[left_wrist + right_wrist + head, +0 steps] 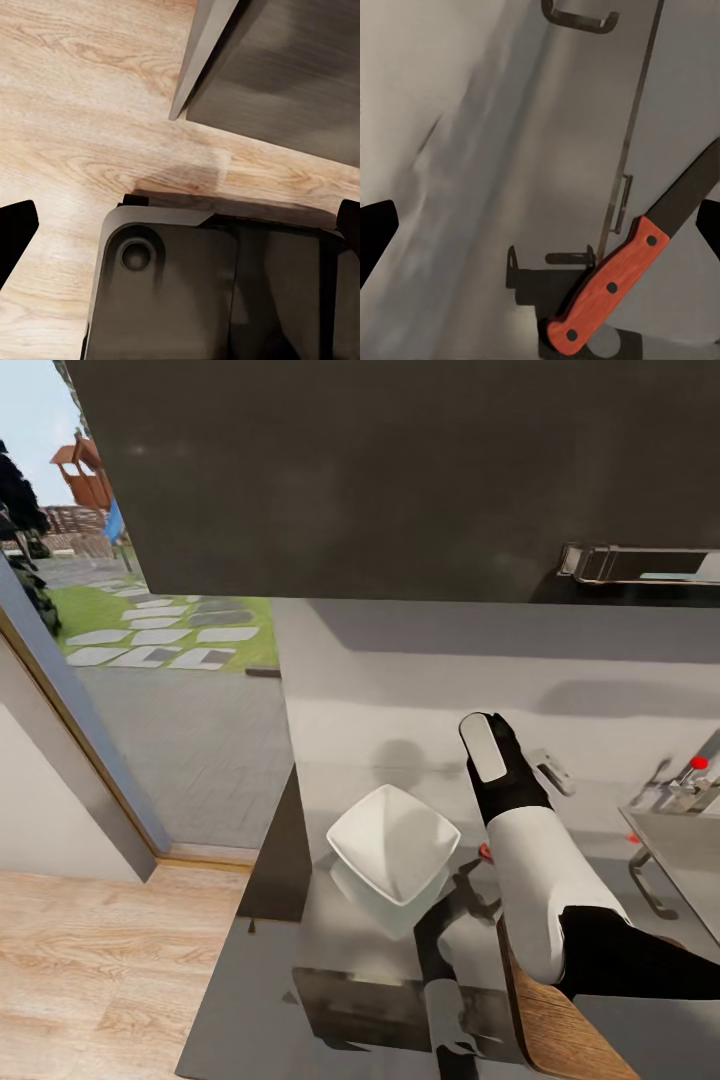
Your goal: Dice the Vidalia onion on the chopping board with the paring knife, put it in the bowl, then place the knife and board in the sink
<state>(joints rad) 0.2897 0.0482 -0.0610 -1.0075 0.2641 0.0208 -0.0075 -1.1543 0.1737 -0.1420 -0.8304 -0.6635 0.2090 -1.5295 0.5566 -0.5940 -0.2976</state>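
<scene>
The step in hand looks like fetching the knife [611,289]: in the right wrist view its red handle and dark blade lie flat on the grey countertop [450,150], between the two dark fingertips at the edges of the picture, so the right gripper [540,225] hangs above it with jaws wide apart and nothing in them. To do it well I would come straight down, turn the wrist so the fingers cross the handle rather than run along it, and close on the red part, clear of the blade. In the head view, nearest at about 5 o'clock, one brown board [560,1030] juts out from under the right forearm; a speck of red [485,851] beside the arm at about 4 to 5 o'clock of centre is probably that handle. One white bowl [394,843] sits just left of the arm, near the middle. Farther off, at 3 o'clock, is one sink [680,845] with a red-tipped tap [698,763]. The onion I cannot make out. The left gripper [180,225] hangs over wood floor [75,112] and the robot's dark base [210,292], fingers likewise spread, empty.
</scene>
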